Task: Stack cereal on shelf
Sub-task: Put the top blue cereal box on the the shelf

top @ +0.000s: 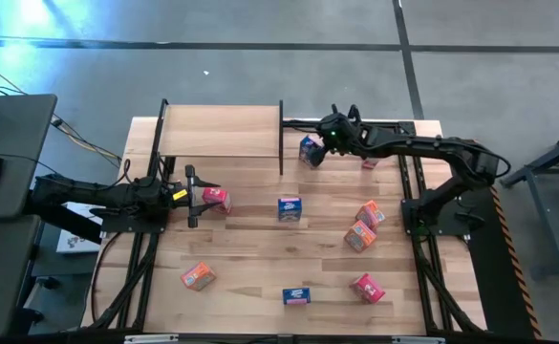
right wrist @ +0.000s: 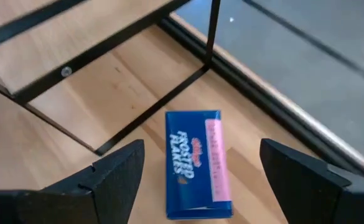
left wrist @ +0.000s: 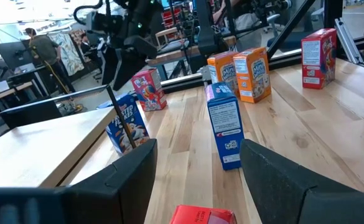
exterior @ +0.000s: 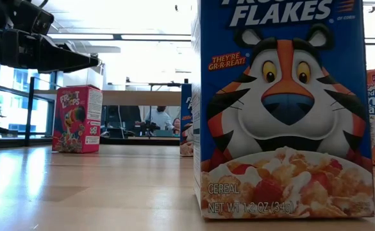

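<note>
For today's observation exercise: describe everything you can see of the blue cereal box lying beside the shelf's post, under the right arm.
The blue cereal box is a small cardboard carton with white Frosted Flakes lettering and a pink strip along one face. It rests on the plank tabletop just outside the shelf, close to its black corner post. The right gripper hangs directly above it, jaws spread wide to either side, touching nothing. No other box touches it.

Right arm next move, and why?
Probably lower the right gripper onto the blue Frosted Flakes box and close. Its jaws stand open above the box, which sits on the table just outside the shelf's corner post, not on the board.
</note>
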Controlling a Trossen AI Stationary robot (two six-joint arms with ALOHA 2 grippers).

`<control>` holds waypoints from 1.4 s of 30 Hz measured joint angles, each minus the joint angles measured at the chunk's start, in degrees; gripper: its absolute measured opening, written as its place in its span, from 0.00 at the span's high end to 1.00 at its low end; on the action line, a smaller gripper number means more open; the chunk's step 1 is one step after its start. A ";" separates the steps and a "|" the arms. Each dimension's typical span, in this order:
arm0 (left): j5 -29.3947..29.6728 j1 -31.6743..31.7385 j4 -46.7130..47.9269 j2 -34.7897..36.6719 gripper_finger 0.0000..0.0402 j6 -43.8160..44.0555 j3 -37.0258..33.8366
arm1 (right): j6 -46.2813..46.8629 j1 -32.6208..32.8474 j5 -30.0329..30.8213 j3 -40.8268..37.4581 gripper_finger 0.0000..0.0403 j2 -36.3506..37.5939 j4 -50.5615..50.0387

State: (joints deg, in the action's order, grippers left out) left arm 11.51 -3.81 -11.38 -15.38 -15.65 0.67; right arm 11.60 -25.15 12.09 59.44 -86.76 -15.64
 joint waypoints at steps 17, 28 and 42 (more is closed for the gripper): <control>-0.01 0.02 -0.01 0.01 0.45 0.00 0.02 | -1.23 0.00 1.46 0.00 0.22 -5.21 -2.09; -0.01 0.02 0.00 0.02 0.45 0.01 0.02 | -1.11 0.00 2.87 0.00 0.34 -5.21 -4.09; -0.01 0.01 0.00 0.01 0.45 0.00 0.01 | -0.02 0.00 2.53 0.00 0.55 -5.21 -4.46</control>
State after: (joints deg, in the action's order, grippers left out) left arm 11.51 -3.80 -11.38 -15.36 -15.65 0.68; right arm 11.57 -25.15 14.62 59.44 -91.96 -20.10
